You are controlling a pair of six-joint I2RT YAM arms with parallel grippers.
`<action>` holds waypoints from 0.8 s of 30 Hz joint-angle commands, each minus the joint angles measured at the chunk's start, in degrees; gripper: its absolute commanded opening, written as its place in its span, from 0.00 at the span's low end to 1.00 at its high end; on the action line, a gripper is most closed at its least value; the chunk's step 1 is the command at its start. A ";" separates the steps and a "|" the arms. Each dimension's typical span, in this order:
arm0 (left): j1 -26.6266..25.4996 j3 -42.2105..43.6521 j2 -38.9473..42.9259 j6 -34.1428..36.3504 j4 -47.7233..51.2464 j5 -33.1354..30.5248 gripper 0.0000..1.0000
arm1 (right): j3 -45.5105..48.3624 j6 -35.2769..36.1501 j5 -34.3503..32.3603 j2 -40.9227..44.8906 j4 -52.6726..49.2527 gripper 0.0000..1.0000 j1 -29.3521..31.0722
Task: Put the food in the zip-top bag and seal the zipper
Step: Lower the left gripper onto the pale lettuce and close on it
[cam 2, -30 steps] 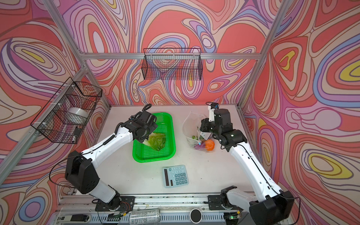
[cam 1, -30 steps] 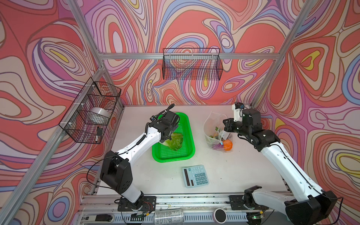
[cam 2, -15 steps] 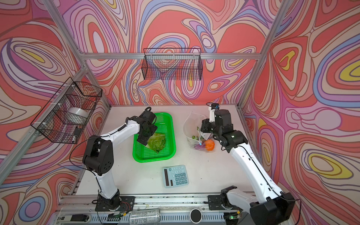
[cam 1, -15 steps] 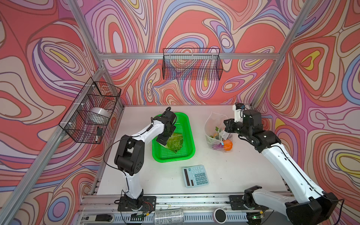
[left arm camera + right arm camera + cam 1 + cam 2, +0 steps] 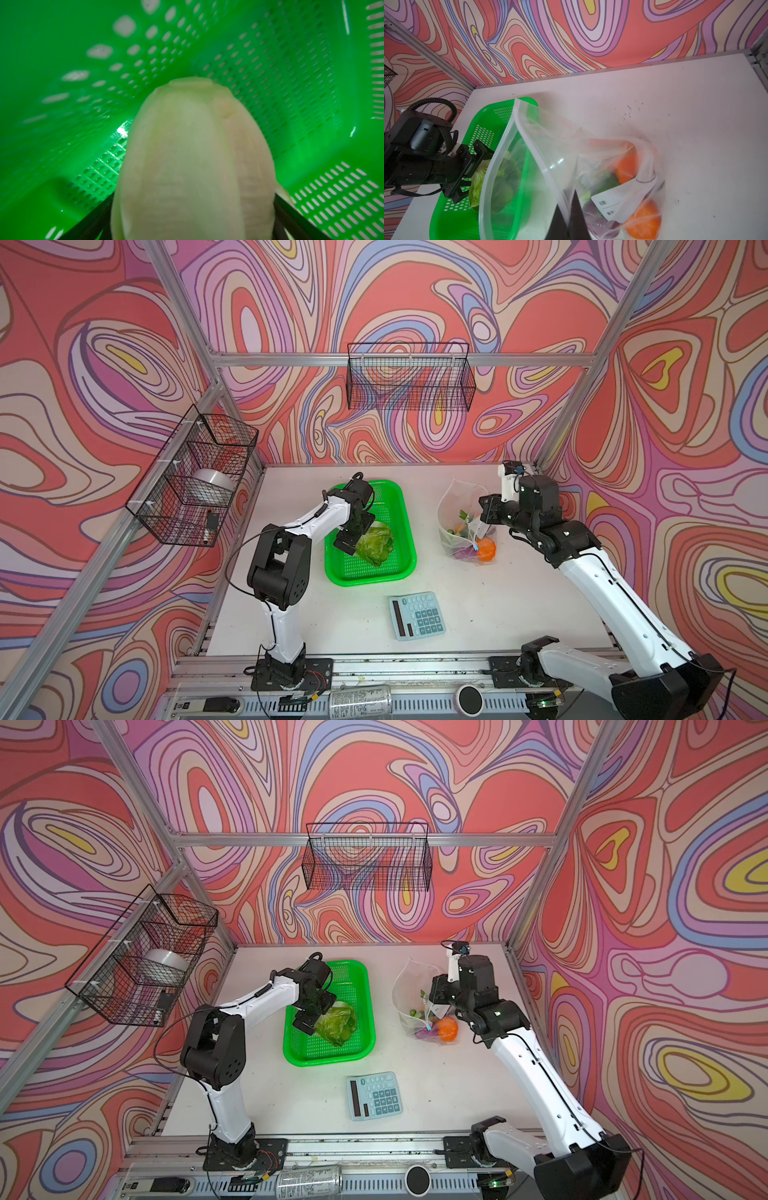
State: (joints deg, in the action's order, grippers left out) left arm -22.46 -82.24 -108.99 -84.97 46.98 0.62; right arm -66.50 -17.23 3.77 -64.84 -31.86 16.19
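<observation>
On the zip-top bag point(image 5: 542, 158), its white label point(image 5: 623, 199) reads 日期, 备注.

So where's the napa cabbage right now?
The napa cabbage sits in the green basket, left of centre in both top views, straddled by the left claw.

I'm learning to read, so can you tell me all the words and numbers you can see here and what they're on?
"日期:" on the white label of the zip-top bag.
"备注:" on the same white label.
Keys of the calculator: too small to read.
Print on the can by the front rail: too blurred to read.
</observation>
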 commanded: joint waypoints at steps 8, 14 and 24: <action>0.00 0.63 -1.28 1.82 1.21 2.00 1.00 | 0.31 -0.17 -1.71 1.97 0.24 0.00 -0.19; 0.08 0.50 1.02 2.48 0.71 -1.64 0.77 | 0.49 -0.34 -2.11 2.30 0.19 0.00 -0.19; 0.12 -2.76 5.80 5.83 1.89 -5.12 0.66 | 0.23 -0.43 -1.92 2.35 0.13 0.00 -0.20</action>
State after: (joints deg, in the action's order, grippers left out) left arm -22.44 -82.54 -106.83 -80.36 46.83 -1.17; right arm -66.41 -17.50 2.44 -63.42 -31.75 16.19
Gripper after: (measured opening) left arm 0.653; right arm 0.042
